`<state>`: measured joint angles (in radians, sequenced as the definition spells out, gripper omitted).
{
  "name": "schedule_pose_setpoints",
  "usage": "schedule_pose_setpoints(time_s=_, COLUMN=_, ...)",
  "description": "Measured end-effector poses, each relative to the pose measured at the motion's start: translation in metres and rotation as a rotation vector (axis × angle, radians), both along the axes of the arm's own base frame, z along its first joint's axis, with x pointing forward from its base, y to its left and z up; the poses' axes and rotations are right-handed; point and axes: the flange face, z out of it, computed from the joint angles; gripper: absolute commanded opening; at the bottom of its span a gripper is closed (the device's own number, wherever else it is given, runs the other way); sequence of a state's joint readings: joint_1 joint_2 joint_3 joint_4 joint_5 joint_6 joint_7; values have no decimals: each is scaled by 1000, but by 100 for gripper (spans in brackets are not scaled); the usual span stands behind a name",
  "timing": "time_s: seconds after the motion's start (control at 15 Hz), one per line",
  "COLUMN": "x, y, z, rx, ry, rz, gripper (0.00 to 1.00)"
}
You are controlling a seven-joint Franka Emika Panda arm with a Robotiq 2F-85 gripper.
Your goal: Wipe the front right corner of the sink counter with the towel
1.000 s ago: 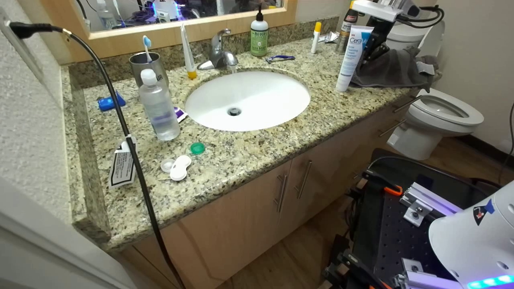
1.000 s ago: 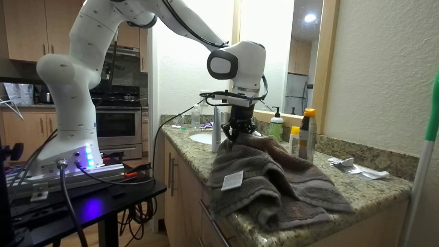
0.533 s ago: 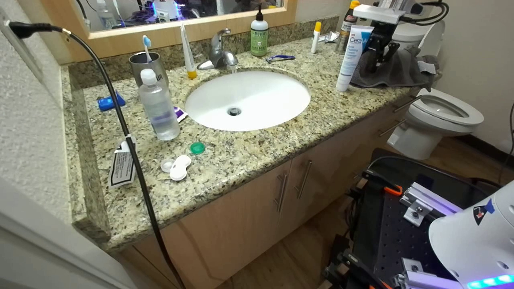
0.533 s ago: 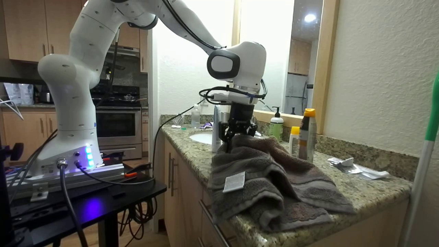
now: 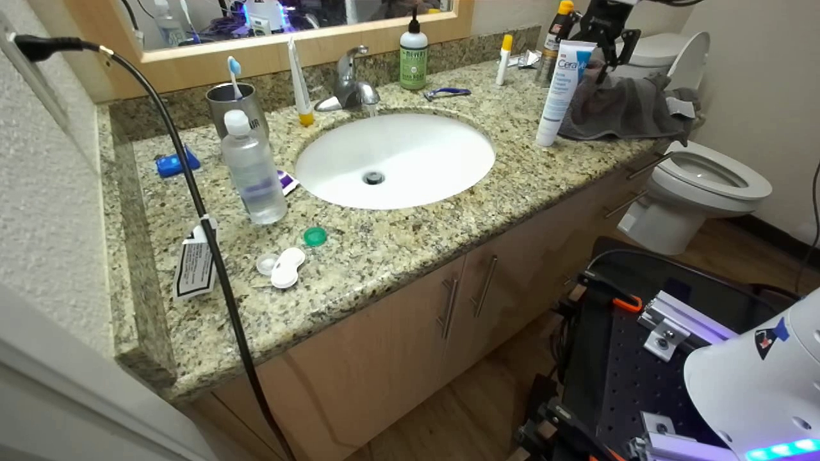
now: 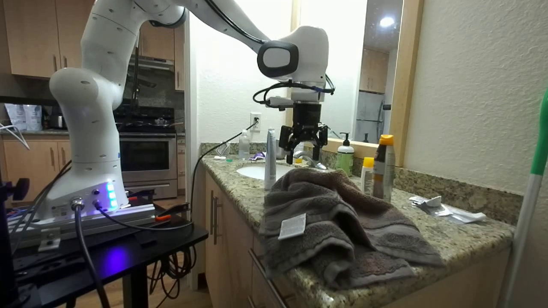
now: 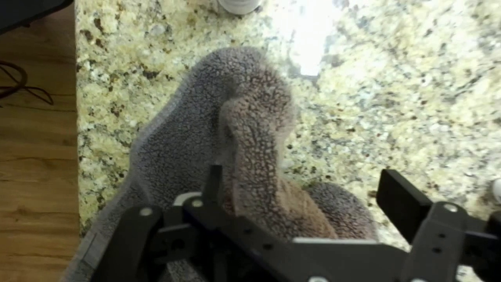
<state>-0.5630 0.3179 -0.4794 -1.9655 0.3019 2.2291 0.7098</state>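
The towel [image 6: 342, 226], grey-brown and crumpled, lies over the end of the sink counter [image 6: 466, 244], and part of it hangs past the front edge. That front corner is mostly covered by the cloth. Just above the towel's raised fold, my gripper [image 6: 303, 158] points down with its fingers apart and holds nothing. From the wrist view, the towel [image 7: 258, 137] runs below and between the spread fingers of the gripper [image 7: 303, 182], with bare granite beside it. An exterior view has the towel [image 5: 624, 109] partly behind a white tube.
The upright white tube [image 6: 270, 162] stands close by the towel and gripper. A spray can [image 6: 383, 171], a yellow-capped bottle [image 6: 367, 175] and a green soap bottle [image 6: 345, 158] line the wall side. The sink basin [image 5: 410, 160] and faucet [image 5: 351, 83] are farther along.
The gripper has opened, let go of the towel and risen clear of it. The towel stays on the counter corner, nearly unmoved apart from a slight shift of its tag early on.
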Motion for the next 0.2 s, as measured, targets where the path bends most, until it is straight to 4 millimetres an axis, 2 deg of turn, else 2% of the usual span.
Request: schedule_pose_setpoints(time_s=0.2, x=7, y=11, z=52, rx=-45, ry=-82, rz=58, gripper=100)
